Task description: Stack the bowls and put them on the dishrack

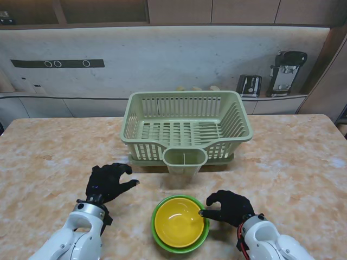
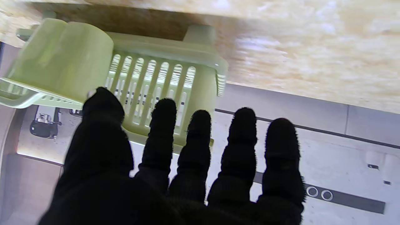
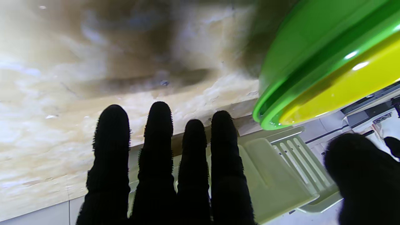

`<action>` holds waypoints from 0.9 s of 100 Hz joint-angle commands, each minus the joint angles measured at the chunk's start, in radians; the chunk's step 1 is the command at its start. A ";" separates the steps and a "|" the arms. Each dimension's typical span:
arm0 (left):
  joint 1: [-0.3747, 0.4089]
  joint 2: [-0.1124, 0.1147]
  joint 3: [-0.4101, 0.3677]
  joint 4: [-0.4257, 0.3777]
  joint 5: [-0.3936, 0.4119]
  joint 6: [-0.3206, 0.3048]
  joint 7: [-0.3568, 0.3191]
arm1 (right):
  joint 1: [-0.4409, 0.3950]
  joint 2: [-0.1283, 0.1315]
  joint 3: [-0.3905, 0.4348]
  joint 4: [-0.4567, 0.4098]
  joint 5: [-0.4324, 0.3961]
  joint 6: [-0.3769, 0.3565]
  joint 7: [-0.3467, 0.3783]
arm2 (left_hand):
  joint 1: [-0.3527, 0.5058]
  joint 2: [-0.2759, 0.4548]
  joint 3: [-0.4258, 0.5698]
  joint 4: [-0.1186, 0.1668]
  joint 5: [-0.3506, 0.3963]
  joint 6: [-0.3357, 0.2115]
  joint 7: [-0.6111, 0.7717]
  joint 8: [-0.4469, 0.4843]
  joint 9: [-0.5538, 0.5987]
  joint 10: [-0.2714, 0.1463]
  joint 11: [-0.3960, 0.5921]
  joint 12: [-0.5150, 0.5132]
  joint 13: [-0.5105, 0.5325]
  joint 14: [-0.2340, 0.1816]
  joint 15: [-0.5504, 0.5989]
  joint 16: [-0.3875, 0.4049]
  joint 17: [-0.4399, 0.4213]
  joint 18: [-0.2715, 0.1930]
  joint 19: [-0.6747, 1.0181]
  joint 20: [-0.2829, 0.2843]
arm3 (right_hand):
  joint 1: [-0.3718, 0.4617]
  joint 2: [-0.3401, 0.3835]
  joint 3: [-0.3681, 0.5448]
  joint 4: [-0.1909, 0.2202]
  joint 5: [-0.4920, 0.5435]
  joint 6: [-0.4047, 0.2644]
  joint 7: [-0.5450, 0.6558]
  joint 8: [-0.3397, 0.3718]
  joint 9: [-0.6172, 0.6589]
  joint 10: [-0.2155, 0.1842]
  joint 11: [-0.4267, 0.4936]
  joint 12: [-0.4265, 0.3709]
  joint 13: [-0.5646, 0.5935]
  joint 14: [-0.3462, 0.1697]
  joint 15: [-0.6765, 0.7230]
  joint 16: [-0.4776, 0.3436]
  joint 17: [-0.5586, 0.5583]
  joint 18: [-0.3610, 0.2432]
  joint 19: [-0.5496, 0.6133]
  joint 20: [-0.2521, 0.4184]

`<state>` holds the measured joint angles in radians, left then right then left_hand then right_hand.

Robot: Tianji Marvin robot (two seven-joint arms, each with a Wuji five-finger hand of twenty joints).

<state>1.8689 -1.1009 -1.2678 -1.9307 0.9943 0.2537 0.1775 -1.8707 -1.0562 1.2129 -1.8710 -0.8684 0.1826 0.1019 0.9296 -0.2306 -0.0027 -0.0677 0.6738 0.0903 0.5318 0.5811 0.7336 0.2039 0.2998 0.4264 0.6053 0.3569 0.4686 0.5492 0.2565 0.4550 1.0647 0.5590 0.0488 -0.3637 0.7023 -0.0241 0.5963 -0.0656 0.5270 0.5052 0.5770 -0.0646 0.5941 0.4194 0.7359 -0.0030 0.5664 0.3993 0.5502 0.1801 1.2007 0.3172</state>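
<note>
Yellow bowl (image 1: 178, 222) nested in green bowl (image 1: 158, 236); one dishrack (image 1: 186, 127).

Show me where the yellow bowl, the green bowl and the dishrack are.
yellow bowl (image 1: 179, 223): stand view, its inside bottom.
green bowl (image 1: 156, 230): stand view, its rim on the left.
dishrack (image 1: 184, 96): stand view, its far rim.

Marbled beige table (image 1: 49, 157). Pale green dishrack (image 1: 187, 127) sits on it, center, farther from me. Green bowl (image 1: 157, 233) on table nearer to me, yellow bowl (image 1: 179, 222) nested inside.
</note>
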 commanded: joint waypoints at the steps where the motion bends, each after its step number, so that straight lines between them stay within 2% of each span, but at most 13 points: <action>1: 0.008 -0.004 -0.005 -0.012 0.008 0.011 -0.006 | 0.007 -0.004 -0.016 0.011 -0.007 0.001 0.021 | 0.028 -0.014 -0.007 0.019 -0.004 -0.022 0.013 0.013 0.018 -0.016 0.014 0.022 0.018 -0.006 0.007 0.013 0.001 -0.011 0.015 0.010 | -0.055 0.015 0.019 0.000 -0.033 0.027 -0.025 0.004 -0.046 0.026 0.022 0.007 -0.024 -0.003 -0.007 -0.024 -0.008 -0.010 -0.004 0.001; 22: 0.012 -0.007 -0.010 -0.014 0.019 0.050 0.007 | 0.058 -0.002 -0.064 0.050 0.000 0.018 0.033 | 0.027 -0.017 -0.008 0.018 -0.003 -0.030 0.016 0.021 0.025 -0.021 0.015 0.026 0.022 -0.010 0.007 0.017 0.004 -0.021 0.014 0.008 | -0.073 0.015 0.028 0.000 -0.063 0.066 -0.049 0.011 -0.092 0.062 0.061 0.018 -0.035 -0.009 0.003 -0.025 -0.007 -0.024 -0.006 0.003; 57: 0.012 -0.010 -0.015 -0.004 0.025 0.054 0.036 | 0.130 -0.003 -0.137 0.106 0.059 0.047 0.039 | 0.030 -0.021 -0.006 0.017 -0.003 -0.034 0.026 0.032 0.032 -0.023 0.024 0.037 0.031 -0.014 0.016 0.029 0.010 -0.029 0.027 0.012 | -0.082 -0.019 0.049 0.002 -0.041 0.080 -0.038 0.028 -0.087 0.078 0.107 0.026 -0.011 0.005 0.032 -0.020 0.037 -0.028 0.008 0.005; 67: 0.010 -0.011 -0.013 0.000 0.026 0.052 0.041 | 0.149 0.001 -0.157 0.107 0.061 0.056 0.065 | 0.032 -0.023 -0.006 0.017 -0.003 -0.035 0.029 0.034 0.033 -0.024 0.027 0.040 0.034 -0.015 0.020 0.032 0.012 -0.031 0.031 0.014 | -0.042 -0.061 0.072 0.008 -0.024 0.075 -0.019 0.043 -0.072 0.076 0.130 0.034 0.019 0.004 0.054 -0.015 0.080 -0.055 0.023 0.003; 86: 0.008 -0.012 -0.013 0.005 0.028 0.049 0.054 | 0.187 0.010 -0.200 0.103 0.075 0.111 0.128 | 0.032 -0.023 -0.005 0.017 -0.003 -0.035 0.037 0.036 0.037 -0.023 0.034 0.045 0.038 -0.016 0.027 0.037 0.015 -0.033 0.038 0.017 | 0.088 -0.119 0.086 0.030 0.027 0.045 0.058 0.088 -0.006 0.063 0.187 0.059 0.104 -0.024 0.126 0.005 0.196 -0.112 0.058 -0.022; 90: 0.008 -0.012 -0.013 0.006 0.029 0.048 0.055 | 0.194 0.010 -0.208 0.103 0.085 0.128 0.135 | 0.033 -0.025 -0.005 0.017 -0.004 -0.038 0.039 0.037 0.038 -0.030 0.036 0.046 0.040 -0.019 0.029 0.039 0.017 -0.034 0.041 0.018 | 0.124 -0.125 0.079 0.045 0.038 0.032 0.089 0.105 0.012 0.055 0.205 0.070 0.124 -0.033 0.155 0.013 0.216 -0.121 0.071 -0.035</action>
<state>1.8747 -1.1088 -1.2814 -1.9238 1.0200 0.3047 0.2409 -1.6672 -1.0412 1.0184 -1.7774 -0.8006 0.2969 0.2162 0.9379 -0.2424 -0.0025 -0.0675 0.6746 0.0779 0.5492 0.6046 0.7489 0.1931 0.3159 0.4503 0.6322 0.3427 0.4870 0.5755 0.2685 0.4310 1.0847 0.5628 0.1441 -0.4506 0.7743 -0.0092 0.6074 -0.0084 0.5778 0.5854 0.5570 -0.0012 0.7634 0.4643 0.8057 -0.0866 0.7112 0.4013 0.7299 0.0860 1.2301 0.3026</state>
